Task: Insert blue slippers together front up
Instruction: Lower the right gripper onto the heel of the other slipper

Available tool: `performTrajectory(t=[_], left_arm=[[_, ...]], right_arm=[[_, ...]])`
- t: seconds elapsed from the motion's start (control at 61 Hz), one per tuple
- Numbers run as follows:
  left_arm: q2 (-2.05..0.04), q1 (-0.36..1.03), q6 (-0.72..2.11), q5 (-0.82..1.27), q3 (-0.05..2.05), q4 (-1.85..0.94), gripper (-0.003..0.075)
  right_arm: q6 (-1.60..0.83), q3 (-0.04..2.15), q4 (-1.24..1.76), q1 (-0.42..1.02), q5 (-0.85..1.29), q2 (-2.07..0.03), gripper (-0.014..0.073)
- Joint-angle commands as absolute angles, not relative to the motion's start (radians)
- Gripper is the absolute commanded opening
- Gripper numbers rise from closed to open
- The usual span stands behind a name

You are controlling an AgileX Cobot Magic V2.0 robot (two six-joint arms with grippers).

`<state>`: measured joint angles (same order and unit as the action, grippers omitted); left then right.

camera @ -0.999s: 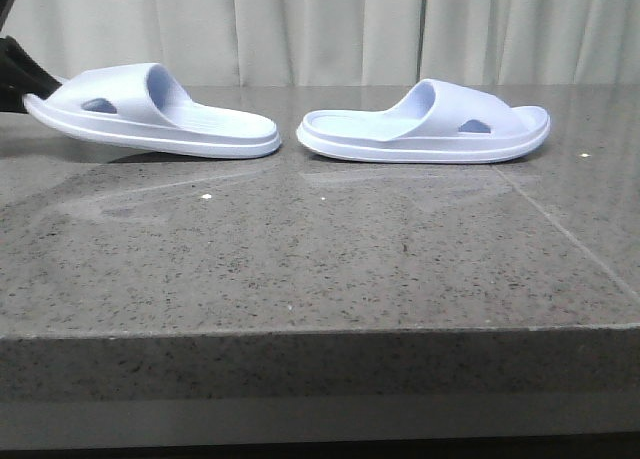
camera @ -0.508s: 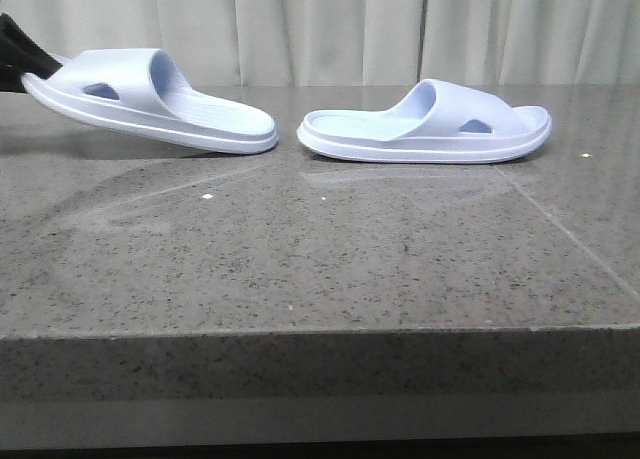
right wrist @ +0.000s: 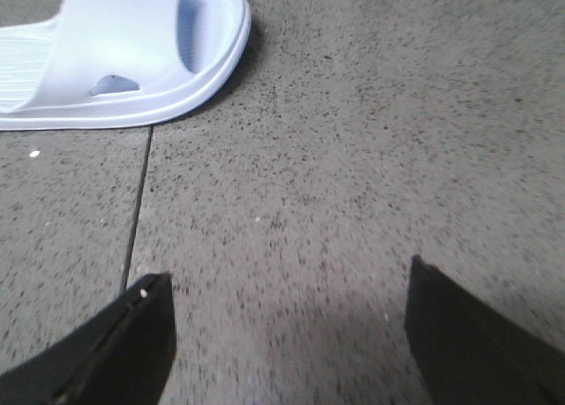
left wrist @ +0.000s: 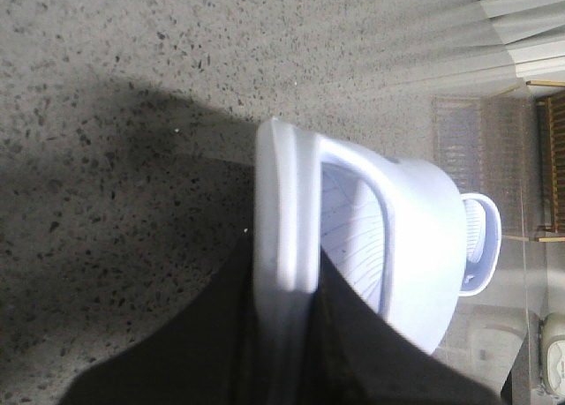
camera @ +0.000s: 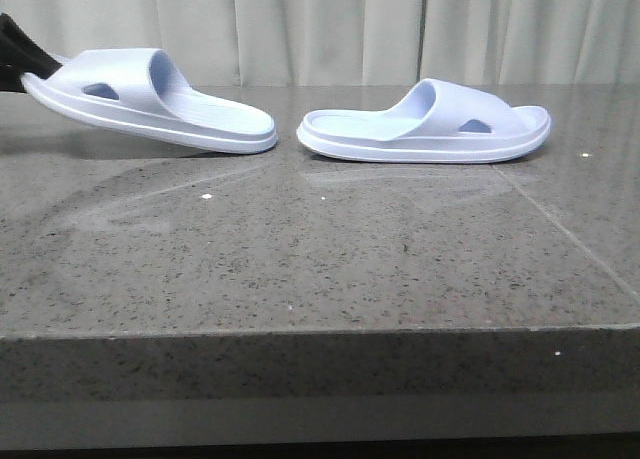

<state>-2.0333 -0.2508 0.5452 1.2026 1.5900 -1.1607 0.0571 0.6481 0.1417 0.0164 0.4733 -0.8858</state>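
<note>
We see our left gripper clamped on the toe-end sole edge of the left pale lavender-blue foam slipper, tilting it toe-high over the speckled grey stone table; whether its heel touches we cannot tell. The front view crops that gripper at the frame edge. The right matching slipper lies flat, a small gap away. Our right gripper hangs spread wide above bare stone, its fingers partly cut off.
</note>
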Motion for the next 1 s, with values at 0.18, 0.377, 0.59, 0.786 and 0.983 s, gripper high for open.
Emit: performTrajectory(t=[0.18, 0.377, 0.59, 0.786, 0.983], left_arm=[[-1.967, -0.253, 0.538, 1.269, 1.613, -1.229, -0.002], [-1.967, -0.253, 0.538, 1.269, 1.613, -1.229, -0.002], [-1.967, -0.253, 0.538, 1.269, 1.613, -1.229, -0.002], [-1.967, -0.253, 0.538, 1.269, 1.613, -1.229, -0.002], [-1.967, -0.253, 0.538, 1.269, 1.613, -1.229, -0.002]], right_arm=[[0.052, 0.983, 0.221, 0.011, 0.548, -1.285, 0.0563], [0.025, 1.177, 0.279, 0.01, 0.613, -1.493, 0.0563], [-0.038, 1.302, 0.394, 0.008, 0.615, -1.625, 0.0563], [-0.045, 1.382, 0.41, -0.025, 0.626, -1.685, 0.0563], [-0.1, 1.414, 0.512, -0.102, 0.649, -1.72, 0.0563]])
